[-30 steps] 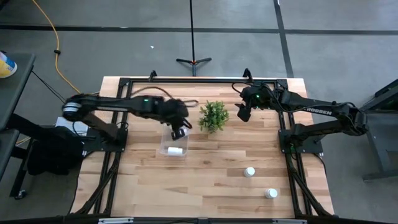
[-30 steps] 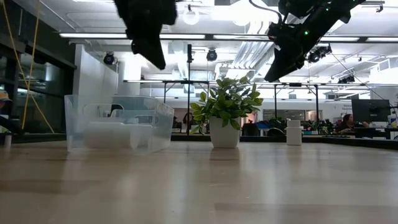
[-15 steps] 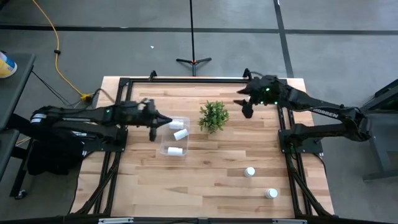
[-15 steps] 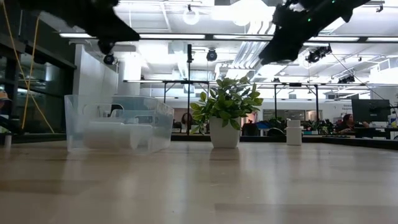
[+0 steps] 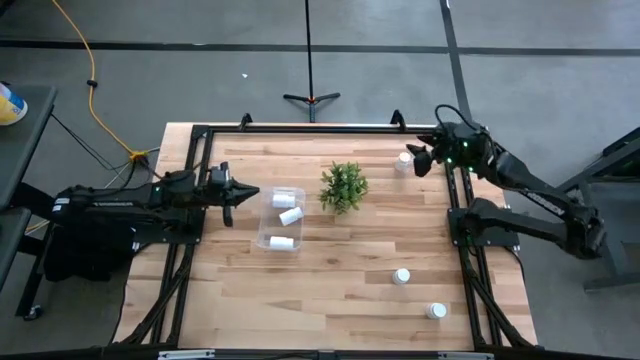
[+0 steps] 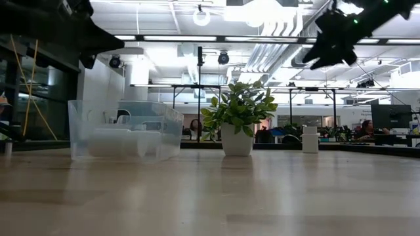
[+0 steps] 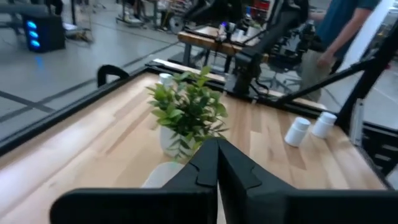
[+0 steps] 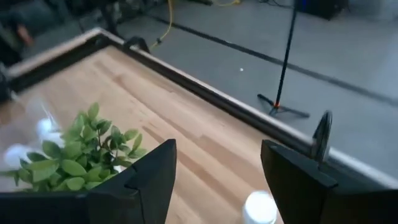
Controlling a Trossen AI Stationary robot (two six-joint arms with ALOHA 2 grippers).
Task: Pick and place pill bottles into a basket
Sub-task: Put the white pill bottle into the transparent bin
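The clear basket (image 5: 280, 220) stands left of the table's middle with three white pill bottles (image 5: 290, 215) lying in it. My left gripper (image 5: 228, 192) is shut and empty, level, left of the basket, above the table. My right gripper (image 8: 217, 149) is open near the far right corner. Just ahead of its fingers, on the side toward the table's left, one pill bottle (image 5: 403, 160) stands upright on the wood; it shows low between them in the right wrist view (image 8: 260, 208), untouched. Two more bottles (image 5: 401, 276) (image 5: 436, 311) stand near the right front.
A small potted plant (image 5: 344, 187) stands between the basket and my right gripper. Black frame rails (image 5: 300, 128) run along the table's far edge and sides. Bare wood stretches across the near half, left of the two front bottles. A person stands beyond the table in the left wrist view.
My left gripper has drawn back from above the basket toward the table's left edge and tipped from pointing down to about level, uncovering two bottles in the basket. My right gripper has swung from beside the plant toward the far right corner.
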